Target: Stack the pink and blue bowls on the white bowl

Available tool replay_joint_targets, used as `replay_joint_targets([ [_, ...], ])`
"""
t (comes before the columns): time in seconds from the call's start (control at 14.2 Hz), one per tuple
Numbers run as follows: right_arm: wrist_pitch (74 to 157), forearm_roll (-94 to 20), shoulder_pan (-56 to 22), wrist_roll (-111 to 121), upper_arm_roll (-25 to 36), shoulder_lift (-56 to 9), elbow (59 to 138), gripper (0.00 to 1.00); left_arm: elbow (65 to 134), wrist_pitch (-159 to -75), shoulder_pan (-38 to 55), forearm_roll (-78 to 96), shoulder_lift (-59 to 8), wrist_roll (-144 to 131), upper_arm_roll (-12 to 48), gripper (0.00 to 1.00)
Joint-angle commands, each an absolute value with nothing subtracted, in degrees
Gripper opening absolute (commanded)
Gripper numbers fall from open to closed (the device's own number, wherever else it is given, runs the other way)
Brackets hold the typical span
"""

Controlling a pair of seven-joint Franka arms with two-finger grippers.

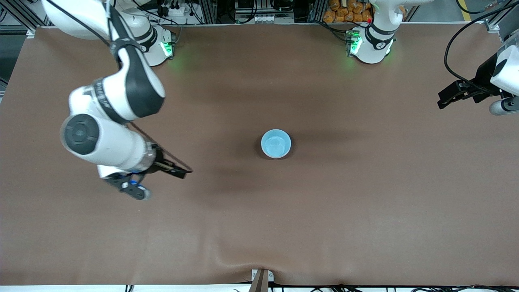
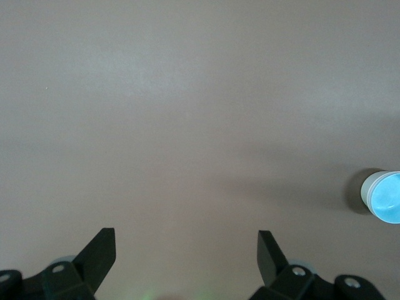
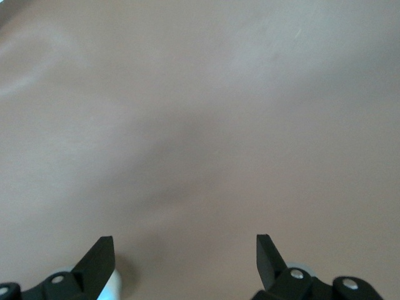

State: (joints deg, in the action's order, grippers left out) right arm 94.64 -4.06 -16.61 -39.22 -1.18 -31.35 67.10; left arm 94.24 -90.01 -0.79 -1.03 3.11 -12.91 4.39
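The light blue bowl (image 1: pixel 276 143) stands upright in the middle of the table. In the left wrist view the blue bowl (image 2: pixel 387 199) sits on top of a pale whitish bowl wall (image 2: pixel 370 189); I cannot tell whether that is the white bowl. The pink bowl is hidden. My right gripper (image 1: pixel 138 192) hangs open and empty over bare table toward the right arm's end; in its wrist view (image 3: pixel 184 250) a pale bowl edge (image 3: pixel 114 284) shows by one finger. My left gripper (image 1: pixel 502 106) is open and empty over the left arm's end, and shows in its wrist view (image 2: pixel 186 247).
The brown table cover (image 1: pixel 259 227) has a raised wrinkle near the front camera's edge. A clamp (image 1: pixel 260 280) sits at that edge's middle. The arm bases (image 1: pixel 371 44) stand along the edge farthest from the front camera.
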Motion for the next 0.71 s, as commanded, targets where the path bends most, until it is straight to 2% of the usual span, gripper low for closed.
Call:
replay_joint_targets([
  [0.0, 88.34, -1.58, -12.24, -26.59, -2.37, -27.61, 64.70, 1.00, 96.06, -90.88, -1.05, 0.18, 5.01, -12.13, 4.39, 1.00],
  [0.28, 80.63, -6.32, -5.03, -13.48, -2.29, -20.32, 65.65, 1.00, 96.07, -90.88, -0.97, 0.18, 5.01, -12.13, 4.57, 1.00],
  [0.64, 81.56, -3.78, -3.60, 6.76, 2.63, -5.74, 79.16, 1.00, 96.06, -90.88, -0.97, 0.18, 5.01, -12.13, 4.66, 1.00],
])
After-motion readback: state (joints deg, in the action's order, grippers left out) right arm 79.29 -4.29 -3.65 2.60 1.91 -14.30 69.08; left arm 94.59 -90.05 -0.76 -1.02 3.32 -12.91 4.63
